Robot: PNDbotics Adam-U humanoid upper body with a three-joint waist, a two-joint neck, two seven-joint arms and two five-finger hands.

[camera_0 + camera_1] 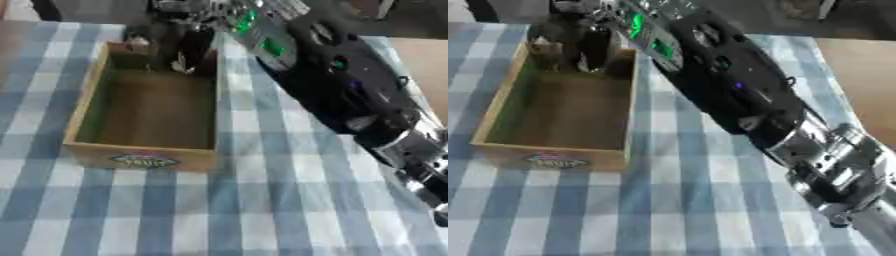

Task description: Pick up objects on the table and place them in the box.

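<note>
The wooden box (144, 112) sits at ten o'clock on the counter (289, 200), its bare floor open and a printed label on its near wall. Checked cloth lies open all round its near and right edges. At twelve o'clock the right hand (179, 47) hangs over the box's far end; whether its blurred fingers hold anything cannot be told. Its black arm runs to four o'clock.

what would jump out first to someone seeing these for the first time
The robot's big black and silver right arm cuts diagonally from the lower right to the far end of the open wooden box. The box sits left of centre on the blue and white checked tablecloth.
</note>
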